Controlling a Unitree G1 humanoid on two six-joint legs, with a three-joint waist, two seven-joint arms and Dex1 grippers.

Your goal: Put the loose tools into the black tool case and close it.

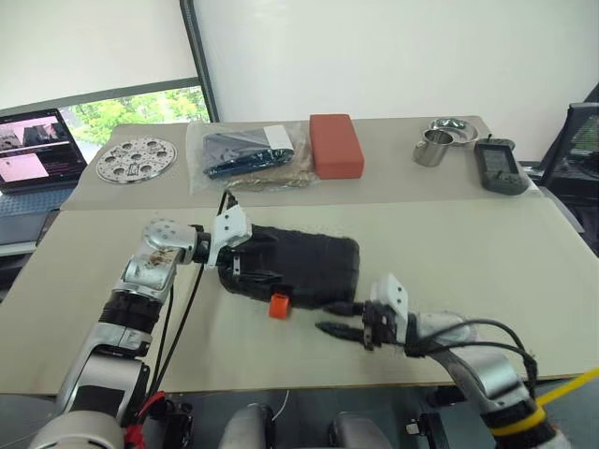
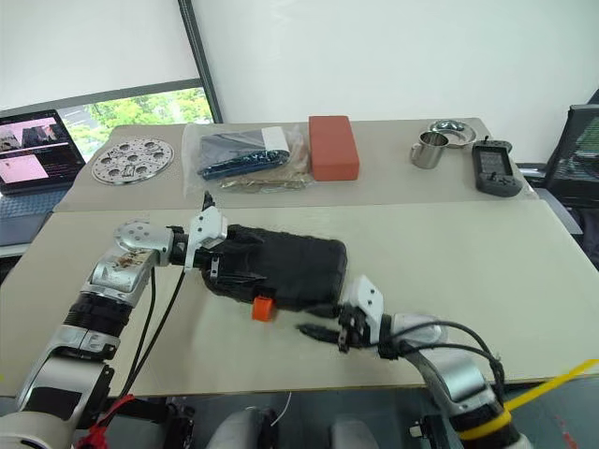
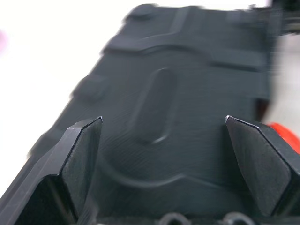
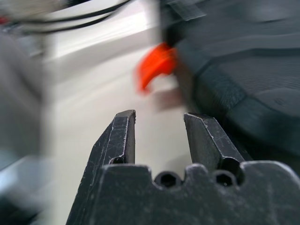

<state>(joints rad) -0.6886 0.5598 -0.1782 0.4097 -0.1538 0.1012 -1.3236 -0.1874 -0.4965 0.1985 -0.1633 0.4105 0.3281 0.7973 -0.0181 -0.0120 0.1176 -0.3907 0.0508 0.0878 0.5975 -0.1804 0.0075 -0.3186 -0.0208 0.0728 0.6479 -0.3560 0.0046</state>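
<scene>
**Flanking the closed case from both ends**

Lying flat near the middle of the front bench [image 1: 487,262], the black tool case [image 1: 299,264] is shut, its lid down and its orange latch [image 1: 278,306] sticking out from the front edge towards the robot. The left pincer [image 1: 245,271] reaches in from the left at the case's left end; in the left wrist view its two fingers [image 3: 79,164] stand wide apart with the moulded black lid between and beyond them, and nothing is clamped. Whether they actually touch the case is hard to say from the head views, though they look to be right at its end.

The right pincer [image 1: 339,318] sits low over the bench just beside the case's front right corner, pointing left towards the latch. Its fingers [image 4: 119,140] are partly apart with bare bench between them (the case edge and the orange latch lie just ahead, blurred), and it holds nothing.

On the rear bench, well apart from the case, lie a round perforated metal disc [image 1: 137,159], a clear plastic bag [image 1: 245,154] with dark contents, a red-brown block [image 1: 335,144], a steel cup [image 1: 431,148] beside a small metal dish [image 1: 453,126], and a grey handheld device [image 1: 498,166]. A laptop [image 1: 36,148] stands open at the far left.
</scene>
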